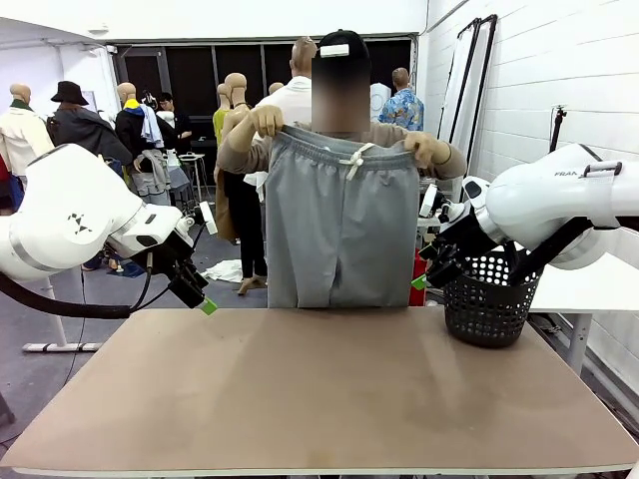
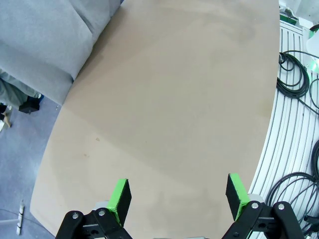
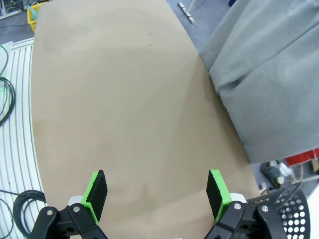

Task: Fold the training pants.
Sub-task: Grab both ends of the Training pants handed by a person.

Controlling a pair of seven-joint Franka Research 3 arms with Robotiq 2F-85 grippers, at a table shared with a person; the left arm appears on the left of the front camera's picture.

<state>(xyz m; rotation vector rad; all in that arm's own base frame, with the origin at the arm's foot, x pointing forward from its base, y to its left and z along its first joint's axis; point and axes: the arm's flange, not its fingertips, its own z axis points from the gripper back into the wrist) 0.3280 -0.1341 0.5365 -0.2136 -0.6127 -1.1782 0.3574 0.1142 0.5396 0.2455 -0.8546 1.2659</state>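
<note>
A person at the far side of the table holds up the training pants [image 1: 341,225], light grey with a white drawstring, by the waistband with both hands; the legs hang down to the table's far edge. The same grey cloth shows in the left wrist view [image 2: 45,40] and the right wrist view [image 3: 269,74], hanging beyond the table edge. My left gripper [image 1: 203,299] hovers at the table's far left corner, open with nothing between its green pads [image 2: 119,196]. My right gripper [image 1: 424,277] is at the far right, next to the basket, open and empty, its green pads [image 3: 95,191] wide apart.
The brown table [image 1: 310,389] spreads bare between the arms. A black perforated basket [image 1: 489,299] stands on its far right corner, close under my right arm. Cables [image 2: 299,74] lie on the floor beside the table.
</note>
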